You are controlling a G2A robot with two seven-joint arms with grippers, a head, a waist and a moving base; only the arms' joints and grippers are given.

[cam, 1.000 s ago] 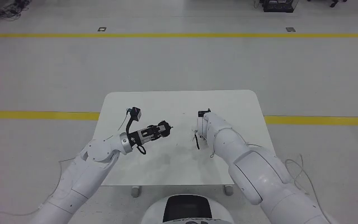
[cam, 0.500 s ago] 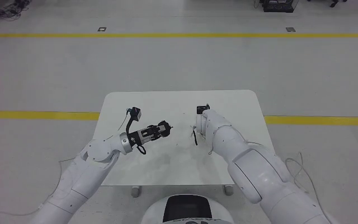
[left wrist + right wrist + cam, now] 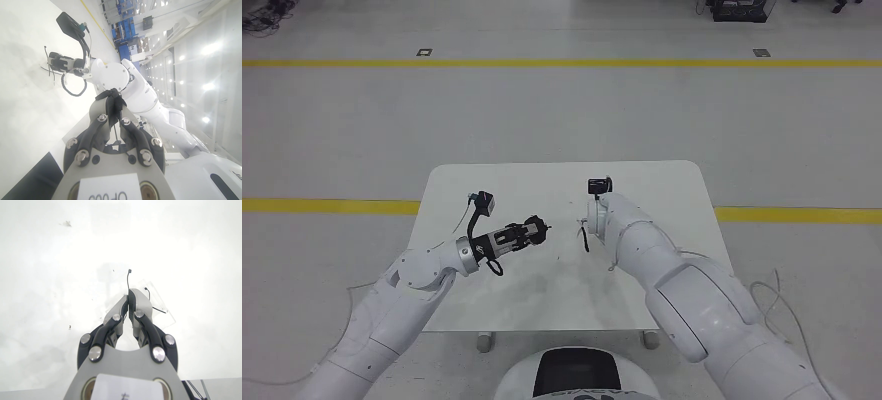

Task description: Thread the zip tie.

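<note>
My right gripper (image 3: 128,295) is shut on a thin black zip tie (image 3: 128,279); the tie's small square head sticks out beyond the fingertips. In the top view that gripper (image 3: 584,238) hangs over the middle of the white table (image 3: 662,180). Opposite it, a short gap away, my left gripper (image 3: 544,228) points toward it. The left gripper (image 3: 113,100) is shut on a black zip tie strap (image 3: 115,130) that runs back between its fingers. The left wrist view also has the right gripper (image 3: 49,61) with its zip tie (image 3: 46,52) standing up from it.
A clear plastic sheet (image 3: 160,306) lies on the table under the right gripper, with another black zip tie (image 3: 148,292) on it. This loose black tie lies on the sheet below that gripper. Small specks dot the white tabletop.
The right arm has shifted a little toward the far side of the table and toward the left gripper, carrying its zip tie. The left arm has not moved.
</note>
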